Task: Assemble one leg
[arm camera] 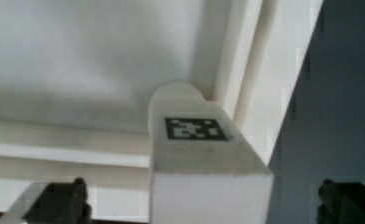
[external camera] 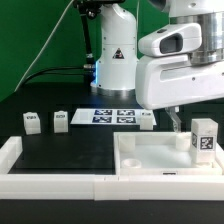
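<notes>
One leg (external camera: 205, 139), a small white block with a black-and-white tag, stands upright at the near right corner of the large white tray-like piece (external camera: 150, 158). My gripper (external camera: 190, 122) hangs just above and around it. In the wrist view the leg (arm camera: 211, 150) sits between my two dark fingertips (arm camera: 58, 200), with a gap on each side. The gripper (arm camera: 205, 205) is open and touches nothing. Three more legs stand on the black table: two on the exterior view's left (external camera: 33, 121) (external camera: 61, 120) and one nearer the middle (external camera: 147, 119).
The marker board (external camera: 105, 116) lies flat in front of the arm's white base (external camera: 115, 60). A low white wall (external camera: 50, 180) runs along the table's front edge. The tray's raised rim (arm camera: 250, 60) stands close beside the leg.
</notes>
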`<state>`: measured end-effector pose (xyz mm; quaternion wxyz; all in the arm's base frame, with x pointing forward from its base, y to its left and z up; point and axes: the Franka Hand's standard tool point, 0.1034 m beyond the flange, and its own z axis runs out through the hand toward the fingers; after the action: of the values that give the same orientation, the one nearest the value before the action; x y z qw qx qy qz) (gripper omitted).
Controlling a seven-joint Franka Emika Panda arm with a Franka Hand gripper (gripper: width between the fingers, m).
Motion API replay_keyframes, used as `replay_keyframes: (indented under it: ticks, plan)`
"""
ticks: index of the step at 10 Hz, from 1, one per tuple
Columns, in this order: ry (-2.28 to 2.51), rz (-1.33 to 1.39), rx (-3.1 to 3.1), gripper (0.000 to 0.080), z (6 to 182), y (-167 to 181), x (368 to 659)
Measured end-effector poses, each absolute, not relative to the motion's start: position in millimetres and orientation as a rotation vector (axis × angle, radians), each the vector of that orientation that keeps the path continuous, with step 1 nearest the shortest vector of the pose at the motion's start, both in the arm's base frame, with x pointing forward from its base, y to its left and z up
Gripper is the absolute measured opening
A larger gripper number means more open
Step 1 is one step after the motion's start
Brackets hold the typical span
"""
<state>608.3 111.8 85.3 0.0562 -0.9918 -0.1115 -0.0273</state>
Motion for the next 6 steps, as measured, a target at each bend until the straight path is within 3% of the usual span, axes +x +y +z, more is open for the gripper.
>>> replay_keyframes:
  ticks: [1, 2, 3, 4, 6]
  plan:
    - [-0.339, -0.083, -3.009, 0.0618, 85.4, 112.1, 608.3]
    - [-0.339, -0.083, -3.009, 0.0445, 85.3, 112.0, 608.3]
    - [-0.339, -0.083, -3.009, 0.0445, 85.3, 112.0, 608.3]
    - [-0.339, -0.083, -3.009, 0.0290, 85.3, 112.0, 608.3]
    - [-0.329, -0.082, -3.010, 0.0291, 85.3, 112.1, 608.3]
